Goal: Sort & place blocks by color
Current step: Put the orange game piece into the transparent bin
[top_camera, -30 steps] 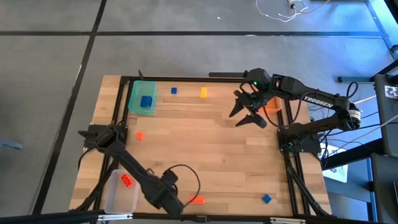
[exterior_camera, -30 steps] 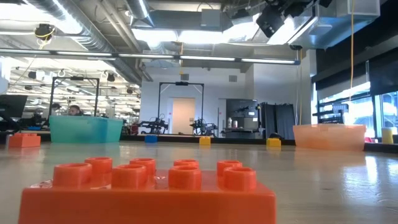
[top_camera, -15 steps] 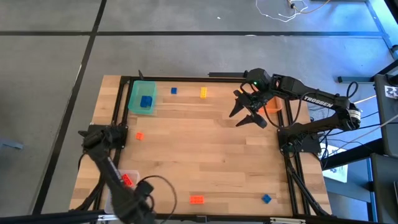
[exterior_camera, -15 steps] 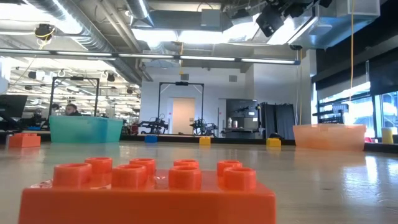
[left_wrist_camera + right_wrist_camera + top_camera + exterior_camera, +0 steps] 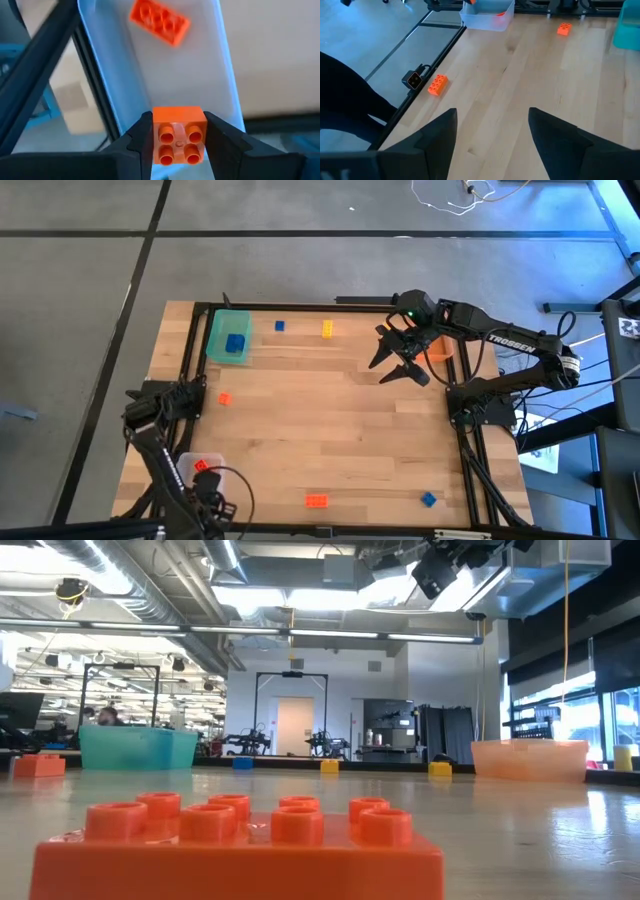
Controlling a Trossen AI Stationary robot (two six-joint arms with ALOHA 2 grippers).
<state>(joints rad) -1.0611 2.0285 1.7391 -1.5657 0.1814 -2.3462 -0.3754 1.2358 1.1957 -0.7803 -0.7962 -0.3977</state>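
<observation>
Progress approx. a third: blue block [image 5: 235, 344] sits in green tray [image 5: 215, 338] upper left, one red-orange block [image 5: 160, 22] lies in clear tray [image 5: 200, 75] lower left. Left pincer [image 5: 177, 142] pinches small red-orange block [image 5: 178, 136] over that tray, not yet dropped. Right pincer [image 5: 398, 361] hangs spread by orange tray [image 5: 441, 350], right side. Loose blocks left on surface [image 5: 330, 420]. Vs. earlier frame: left arm swung from bottom centre to lower left; right unchanged.
</observation>
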